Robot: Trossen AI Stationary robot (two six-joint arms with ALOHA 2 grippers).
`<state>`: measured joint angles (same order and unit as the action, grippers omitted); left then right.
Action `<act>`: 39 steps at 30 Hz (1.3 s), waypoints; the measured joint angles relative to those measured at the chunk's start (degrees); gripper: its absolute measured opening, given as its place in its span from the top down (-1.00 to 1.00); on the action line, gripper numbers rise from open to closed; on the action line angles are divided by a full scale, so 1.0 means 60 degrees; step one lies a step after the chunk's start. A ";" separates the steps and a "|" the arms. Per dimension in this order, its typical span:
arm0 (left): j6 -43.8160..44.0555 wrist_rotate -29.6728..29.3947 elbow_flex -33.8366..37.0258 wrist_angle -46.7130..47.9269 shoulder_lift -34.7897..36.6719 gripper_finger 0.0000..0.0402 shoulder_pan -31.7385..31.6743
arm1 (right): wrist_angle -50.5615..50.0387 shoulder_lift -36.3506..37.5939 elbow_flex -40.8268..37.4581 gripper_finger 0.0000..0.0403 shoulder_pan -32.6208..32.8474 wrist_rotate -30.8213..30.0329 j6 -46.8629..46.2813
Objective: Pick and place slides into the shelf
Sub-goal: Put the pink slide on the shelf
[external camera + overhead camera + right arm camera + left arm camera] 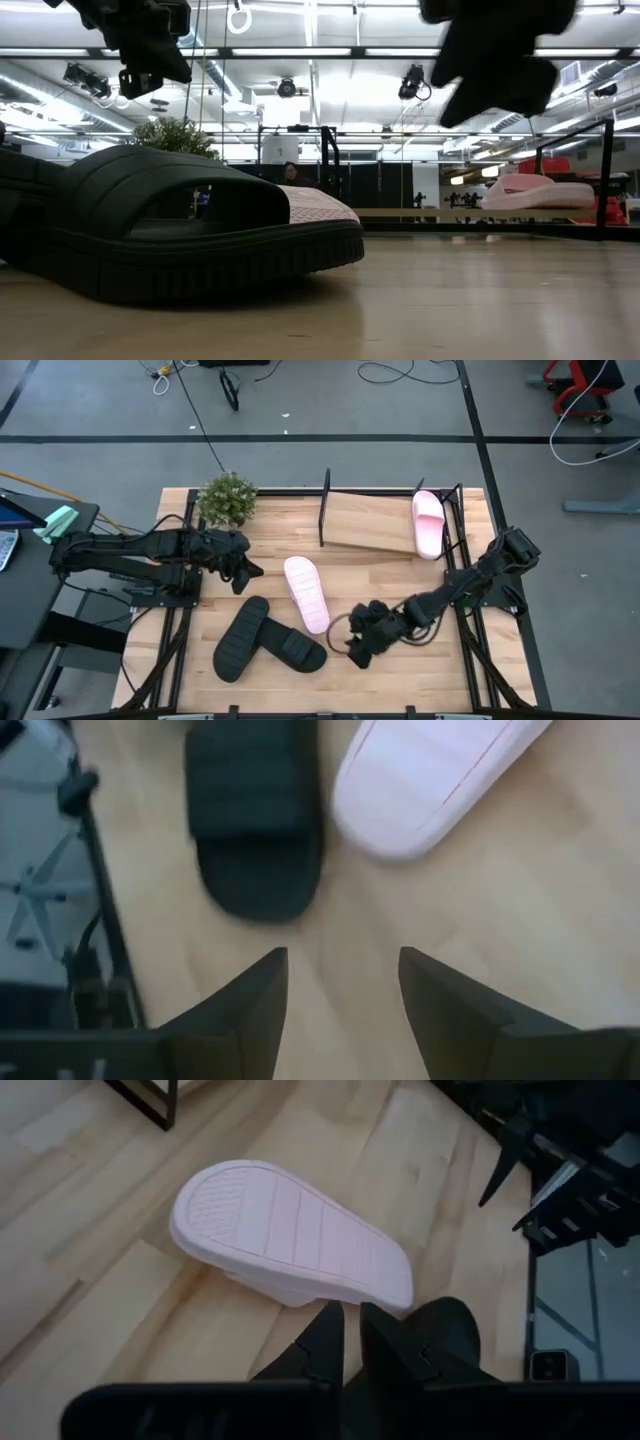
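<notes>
One pale pink slide lies sole up on the table, between my two grippers. The other pink slide rests on the shelf's tilted wooden board, at its right end. Two black slides lie near the front edge, and their ends overlap. My left gripper hovers shut, left of the upturned pink slide. My right gripper is open above the table, right of the black slide and near the pink slide's front end. Neither gripper touches anything.
A small green potted plant stands at the far edge, left of the shelf. The shelf's black end posts rise at the far side. Bare wood shows at the front right of the table. Cables lie on the floor beyond the table.
</notes>
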<state>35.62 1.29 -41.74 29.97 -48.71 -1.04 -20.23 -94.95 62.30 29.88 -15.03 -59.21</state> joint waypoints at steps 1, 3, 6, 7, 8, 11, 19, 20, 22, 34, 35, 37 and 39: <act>0.0076 -0.0003 0.0000 -0.0039 0.0000 0.80 0.0031 | 0.0040 -0.0060 0.0000 0.02 0.0163 -0.0062 -0.0026; 0.0214 -0.0007 0.0000 -0.0103 0.0000 0.80 0.0099 | 0.0039 -0.0180 0.0000 0.02 0.0523 -0.0408 0.0092; 0.0272 -0.0034 0.0000 -0.0284 0.0000 0.79 0.0180 | 0.0110 -0.0391 0.0000 0.02 0.0933 -0.1247 0.1272; 0.0321 -0.0048 0.0000 -0.0372 0.0000 0.79 0.0195 | 0.0119 -0.0462 0.0000 0.02 0.1027 -0.1475 0.1797; 0.0451 -0.0070 0.0000 -0.0533 -0.0001 0.78 0.0214 | 0.0102 -0.0518 0.0000 0.02 0.1084 -0.1566 0.2358; 0.0824 -0.0102 0.0000 -0.0835 -0.0004 0.77 0.0211 | 0.0082 -0.0795 0.0128 0.02 0.1165 -0.1693 0.4519; 0.2062 -0.0100 0.0000 -0.1527 -0.0004 0.82 0.0265 | 0.0006 -0.1464 0.0772 -0.01 0.0992 -0.2100 0.9341; 0.2095 -0.0107 0.0000 -0.1597 -0.0004 0.82 0.0315 | -0.0018 -0.1504 0.0807 -0.03 0.0907 -0.1978 0.9484; 0.2102 -0.0103 0.0000 -0.1751 -0.0004 0.83 0.0424 | 0.0004 -0.1556 0.0873 -0.09 0.0720 -0.1688 0.9630; 0.1704 -0.0623 0.0000 -0.1897 -0.0004 0.81 0.1032 | 0.0200 -0.1964 0.0943 -0.69 -0.0499 -0.1771 1.4385; 0.1701 -0.0628 0.0000 -0.1897 -0.0004 0.81 0.1066 | 0.0207 -0.2041 0.0942 -0.72 -0.0568 -0.1937 1.4780; 0.1657 -0.0635 0.0000 -0.1893 -0.0004 0.83 0.1096 | 0.0369 -0.2180 0.0940 -0.74 -0.0803 -0.1899 1.4910; 0.1608 -0.0639 0.0000 -0.1893 -0.0004 0.84 0.1122 | 0.0428 -0.2256 0.0940 -0.75 -0.0978 -0.1907 1.4514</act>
<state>45.26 -2.55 -41.74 18.61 -48.73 5.69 -17.66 -108.48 67.94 24.01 -26.48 27.88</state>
